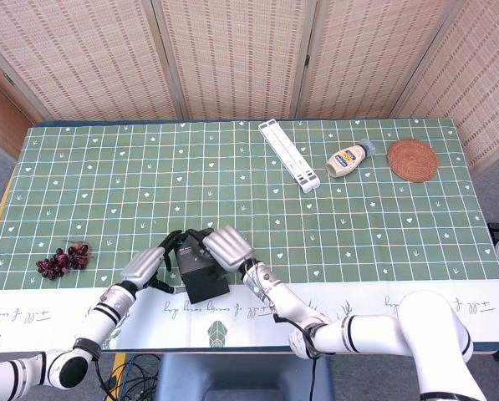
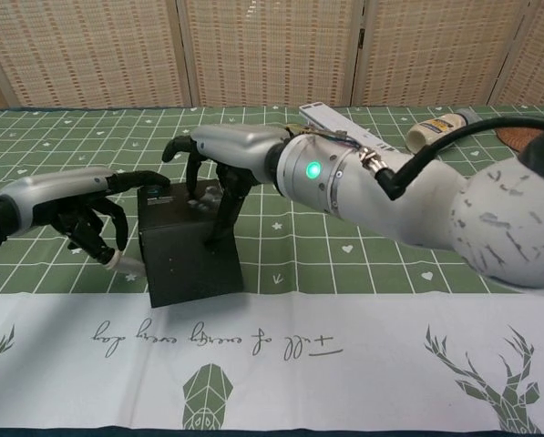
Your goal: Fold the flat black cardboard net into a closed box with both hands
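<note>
the table [image 1: 333, 251] is covered by a green grid-patterned cloth with a white printed band along the near edge, and most of its surface lies open: the whole far-left stretch and the wide middle hold nothing, while everything else sits at the margins. one black cardboard box [image 1: 201, 269] [image 2: 188, 246], partly folded and standing up as a block, sits close to the near edge, left of centre, its front face just reaching the white band. one long white stand [image 1: 290, 155] lies slantwise at the far side, with one squeeze bottle [image 1: 348, 159] on its side to its right and one round woven coaster [image 1: 412, 159] near the far-right corner. one bunch of dark grapes [image 1: 62, 260] lies near the left edge, well apart from the box. two arms reach in from the near edge. the right hand [image 1: 226, 247] [image 2: 219, 157] arches over the box from the right, palm down, fingers pointing downward with their tips pressing on the box's top and front face. the left hand [image 1: 147, 266] [image 2: 87, 214] comes in from the left, its upper fingers stretched out to touch the top left edge of the box and its lower fingers curled in beside the left wall; whether those curled fingers clasp anything i cannot tell. neither hand wraps the box; both bear on it from opposite sides.
</note>
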`<state>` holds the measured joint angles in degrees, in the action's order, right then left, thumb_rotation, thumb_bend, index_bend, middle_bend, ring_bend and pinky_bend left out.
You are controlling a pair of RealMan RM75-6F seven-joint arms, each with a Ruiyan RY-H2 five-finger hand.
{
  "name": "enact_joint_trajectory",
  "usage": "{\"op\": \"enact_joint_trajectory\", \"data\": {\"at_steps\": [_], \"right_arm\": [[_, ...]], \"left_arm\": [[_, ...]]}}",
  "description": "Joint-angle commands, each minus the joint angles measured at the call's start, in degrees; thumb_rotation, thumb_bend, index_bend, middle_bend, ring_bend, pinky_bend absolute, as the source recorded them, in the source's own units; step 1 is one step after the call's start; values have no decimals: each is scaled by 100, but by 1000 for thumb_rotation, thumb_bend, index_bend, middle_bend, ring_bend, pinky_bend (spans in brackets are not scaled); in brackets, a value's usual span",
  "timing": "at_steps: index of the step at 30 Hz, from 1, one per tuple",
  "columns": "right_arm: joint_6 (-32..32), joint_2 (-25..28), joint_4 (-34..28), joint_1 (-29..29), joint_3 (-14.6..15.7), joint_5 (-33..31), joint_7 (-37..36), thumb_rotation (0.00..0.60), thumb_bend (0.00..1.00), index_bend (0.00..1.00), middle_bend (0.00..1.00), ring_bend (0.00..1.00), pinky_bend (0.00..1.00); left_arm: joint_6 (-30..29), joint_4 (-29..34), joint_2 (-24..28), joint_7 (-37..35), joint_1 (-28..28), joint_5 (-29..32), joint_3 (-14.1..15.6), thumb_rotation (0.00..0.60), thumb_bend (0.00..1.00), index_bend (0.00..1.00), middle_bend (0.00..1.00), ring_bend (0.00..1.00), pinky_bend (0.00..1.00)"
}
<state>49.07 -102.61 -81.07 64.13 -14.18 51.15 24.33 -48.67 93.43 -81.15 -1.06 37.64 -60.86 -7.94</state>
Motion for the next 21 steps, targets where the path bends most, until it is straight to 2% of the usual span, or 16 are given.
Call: {"op": "enact_joint_trajectory", "data": {"at_steps": [1, 4, 11, 17, 19, 21], "right_arm": [[19, -33, 18, 13, 18, 25, 63, 600, 0, 118, 309, 706, 1000], [55, -50, -6, -2, 50, 63, 116, 600, 0, 118, 309, 706, 1000], [119, -90, -31, -12, 57, 65, 258, 600, 0, 119, 309, 706, 1000], [168, -188, 48, -11, 133, 156, 400, 600, 4, 126, 309, 706, 1000], [212, -235, 110, -13, 178, 243, 459, 600, 38, 130, 309, 706, 1000], [276, -301, 198, -26, 236, 368, 514, 600, 112, 140, 309, 706, 1000]], "left_arm": [[-51, 60, 97, 168, 3, 122, 11, 600, 51, 0, 0, 476, 783], [-87, 158, 146, 190, -11, 198, -12, 600, 23, 0, 0, 459, 769], [-378, 138, 64, 224, -89, -86, -4, 600, 20, 0, 0, 405, 731], [-616, 89, 112, 540, -138, -252, 67, 600, 20, 0, 0, 382, 689], [-709, 75, 132, 672, -164, -289, 97, 600, 20, 0, 0, 380, 689], [-813, 68, 152, 802, -202, -318, 127, 600, 20, 0, 0, 380, 689]]}}
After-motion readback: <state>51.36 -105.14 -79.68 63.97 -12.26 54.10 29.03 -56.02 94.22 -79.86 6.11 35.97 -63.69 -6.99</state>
